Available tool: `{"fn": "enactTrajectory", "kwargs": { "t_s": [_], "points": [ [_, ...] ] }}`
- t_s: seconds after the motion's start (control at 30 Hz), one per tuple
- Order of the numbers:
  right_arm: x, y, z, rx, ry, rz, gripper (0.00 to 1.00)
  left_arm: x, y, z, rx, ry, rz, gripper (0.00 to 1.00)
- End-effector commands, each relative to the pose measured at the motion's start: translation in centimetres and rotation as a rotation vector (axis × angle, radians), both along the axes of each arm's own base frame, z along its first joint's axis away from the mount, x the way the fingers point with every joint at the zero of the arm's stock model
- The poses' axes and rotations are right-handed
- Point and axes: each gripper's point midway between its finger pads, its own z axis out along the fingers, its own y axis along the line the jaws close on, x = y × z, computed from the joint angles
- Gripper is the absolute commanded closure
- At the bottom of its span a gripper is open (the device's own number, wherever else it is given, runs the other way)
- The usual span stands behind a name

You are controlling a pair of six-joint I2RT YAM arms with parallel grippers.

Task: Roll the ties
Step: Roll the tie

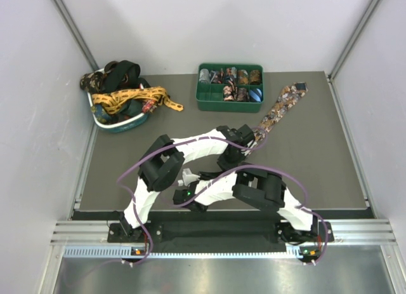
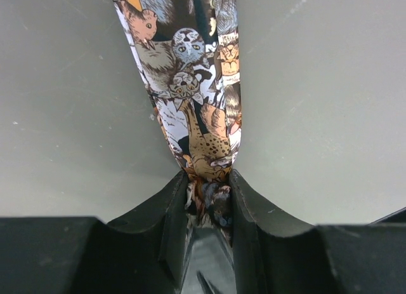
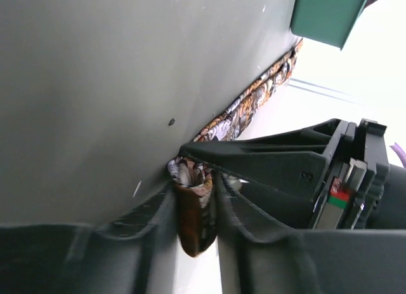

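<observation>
Currently the tie [image 2: 190, 84], stretched ahead over the worktop [image 2: 330, 116], is pinched at its curled end by the left hand [image 2: 208, 199] and the right hand [image 3: 193, 205], so the curl could be undone if either grip is slackened.

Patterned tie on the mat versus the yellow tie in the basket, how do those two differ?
The patterned tie lies stretched out straight on the mat; the yellow tie is heaped with others over the rim of the basket. The patterned tie's near end is pinched by the left gripper and right gripper, with a small roll started there; the yellow tie is untouched and unrolled. Both are outside the green tray.
</observation>
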Motion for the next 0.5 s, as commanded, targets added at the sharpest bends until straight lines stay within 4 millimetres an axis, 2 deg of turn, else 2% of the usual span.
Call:
{"fn": "enactTrajectory", "kwargs": {
  "t_s": [0.0, 0.07, 0.13, 0.17, 0.2, 0.3, 0.4, 0.47],
  "points": [
    [0.3, -1.5, -1.5, 0.003, 0.053, -0.077, 0.78, -2.5, 2.7, -2.1, 0.128, 0.114, -0.009, 0.65],
    [0.2, -1.2, -1.3, 0.032, 0.059, -0.076, 0.87, -2.3, 2.5, -1.9, 0.118, 0.102, -0.008, 0.64],
    [0.2, -0.8, -1.1, 0.065, 0.065, -0.076, 0.91, -2.0, 2.0, -1.5, 0.094, 0.091, -0.009, 0.60],
    [0.2, -0.7, -1.1, 0.073, 0.066, -0.075, 0.94, -1.8, 1.7, -1.2, 0.087, 0.082, -0.009, 0.57],
    [0.2, -0.5, -1.0, 0.084, 0.067, -0.073, 0.96, -1.5, 1.5, -0.8, 0.078, 0.072, -0.009, 0.50],
    [0.2, 0.0, -0.7, 0.113, 0.060, -0.064, 1.00, 0.2, -0.6, 1.7, 0.011, 0.012, -0.009, 0.33],
    [0.1, 0.6, -0.6, 0.155, 0.056, -0.053, 1.00, 1.5, -2.1, 3.7, -0.048, -0.029, -0.008, 0.25],
    [0.1, 0.8, -0.2, 0.183, 0.054, -0.043, 1.00, 2.7, -3.3, 5.8, -0.102, -0.070, 0.007, 0.17]
  ]
}}
